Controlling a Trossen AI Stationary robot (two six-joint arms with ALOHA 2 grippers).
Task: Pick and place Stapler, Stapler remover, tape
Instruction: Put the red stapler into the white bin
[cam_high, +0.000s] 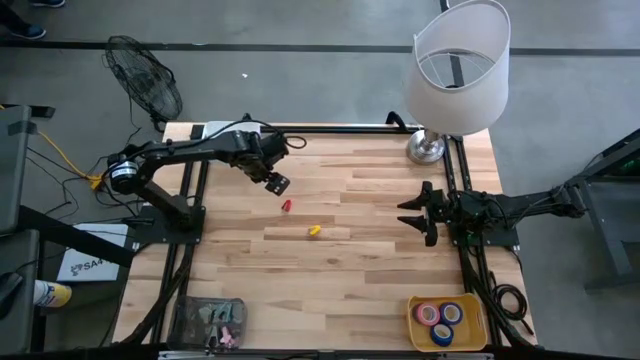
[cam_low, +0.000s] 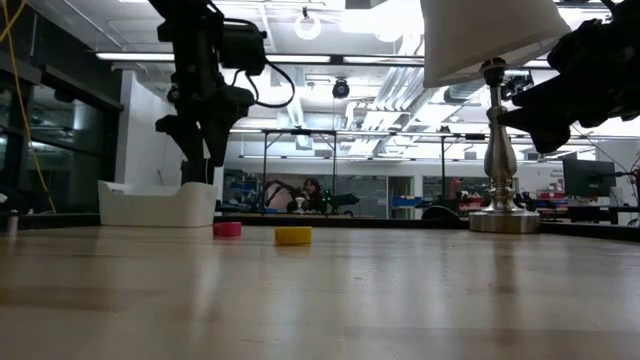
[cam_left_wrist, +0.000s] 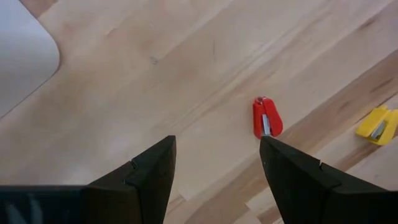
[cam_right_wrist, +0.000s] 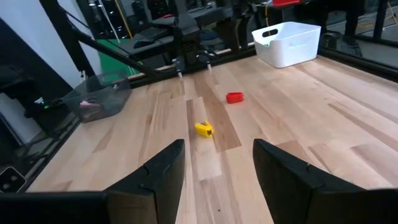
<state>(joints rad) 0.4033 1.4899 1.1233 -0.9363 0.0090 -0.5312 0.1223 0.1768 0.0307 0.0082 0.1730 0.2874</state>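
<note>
We are hovering the left gripper (cam_left_wrist: 214, 180), fingers apart and empty, near the red stapler (cam_left_wrist: 267, 117), while the yellow stapler remover (cam_high: 314, 230) is lying unplaced and the right gripper (cam_right_wrist: 217, 180) is waiting, fingers apart.

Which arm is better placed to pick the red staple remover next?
Left. Its open left gripper hangs near the red staple remover; the right gripper waits, open, at the table's right edge.

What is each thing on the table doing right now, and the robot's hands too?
Left gripper: jaws open, empty, above the table near the red stapler.
Right gripper: jaws open, empty, at the table's right edge.
Red stapler: lying on the table, untouched.
Yellow stapler: lying on the table, untouched.
Lamp: standing upright.
</note>
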